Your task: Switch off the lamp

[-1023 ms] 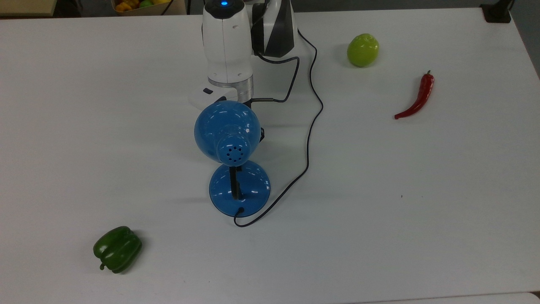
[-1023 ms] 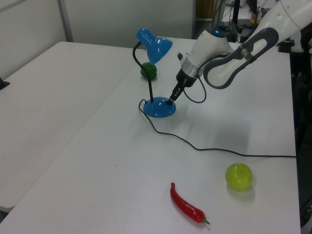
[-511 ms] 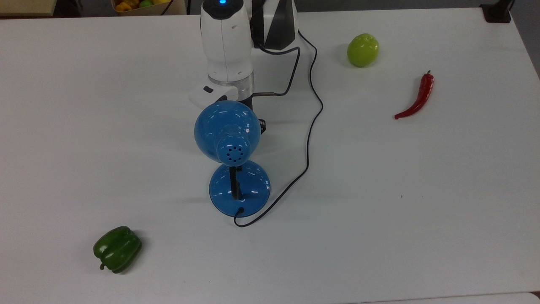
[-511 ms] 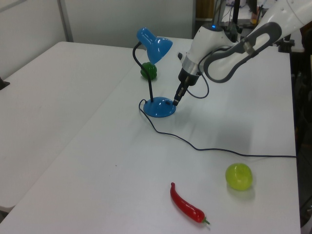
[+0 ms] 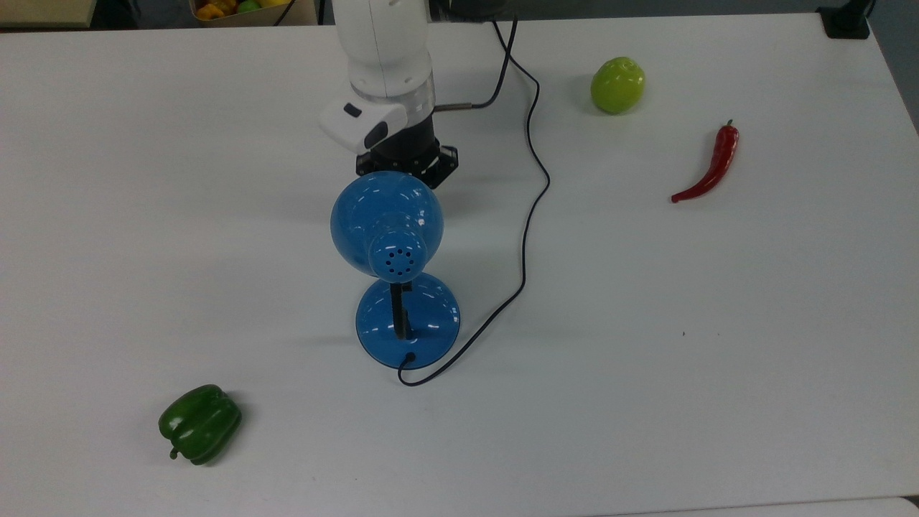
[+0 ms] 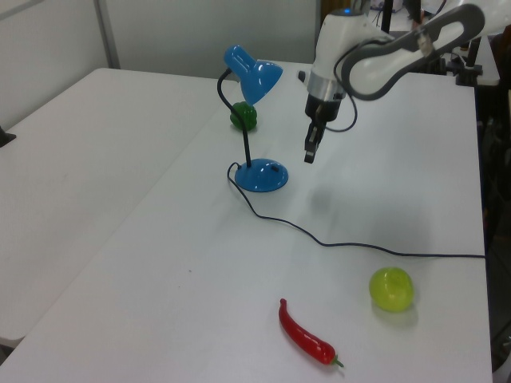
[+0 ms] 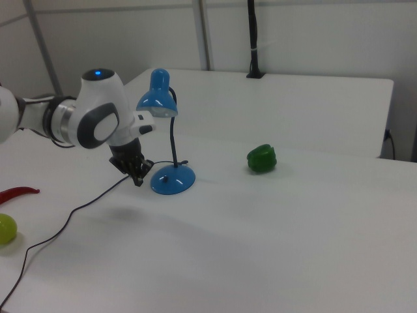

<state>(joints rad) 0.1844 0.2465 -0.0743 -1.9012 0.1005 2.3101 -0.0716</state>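
Claw point(image 6: 308, 155) has lifted off lamp point(image 6: 260, 174) (unlit).

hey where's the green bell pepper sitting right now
In the top view the green bell pepper lies on the white table near the top view's bottom left, apart from the lamp, which stands up and to the right of it.
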